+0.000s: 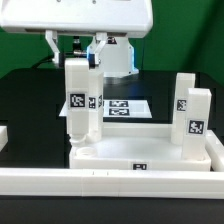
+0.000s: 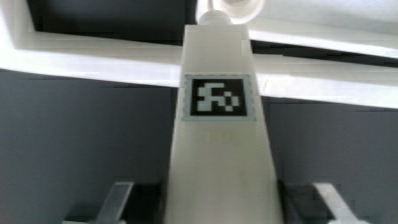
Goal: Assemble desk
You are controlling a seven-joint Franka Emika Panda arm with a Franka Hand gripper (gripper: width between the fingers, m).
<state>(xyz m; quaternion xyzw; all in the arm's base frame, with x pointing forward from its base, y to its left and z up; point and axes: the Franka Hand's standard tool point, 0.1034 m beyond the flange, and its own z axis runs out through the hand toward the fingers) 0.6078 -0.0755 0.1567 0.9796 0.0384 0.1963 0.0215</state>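
The desk's white tray-like tabletop [image 1: 150, 148] lies flat near the front of the black table. Two white legs [image 1: 183, 98] [image 1: 198, 118] with black-and-white tags stand upright at its corners on the exterior view's right. A third tagged leg [image 1: 82, 100] stands upright over the corner on the exterior view's left, its lower end above the round socket, not yet in it. My gripper [image 1: 88, 64] is shut on this leg's upper part. In the wrist view the leg [image 2: 221, 140] runs between my fingers [image 2: 118, 200], gripper [image 2: 221, 208], toward the tabletop's white rim [image 2: 107, 40].
The marker board [image 1: 125, 106] lies flat behind the tabletop. A long white border rail [image 1: 110, 182] runs along the front edge, and a short white piece [image 1: 3, 135] sits at the exterior view's far left. Green wall behind.
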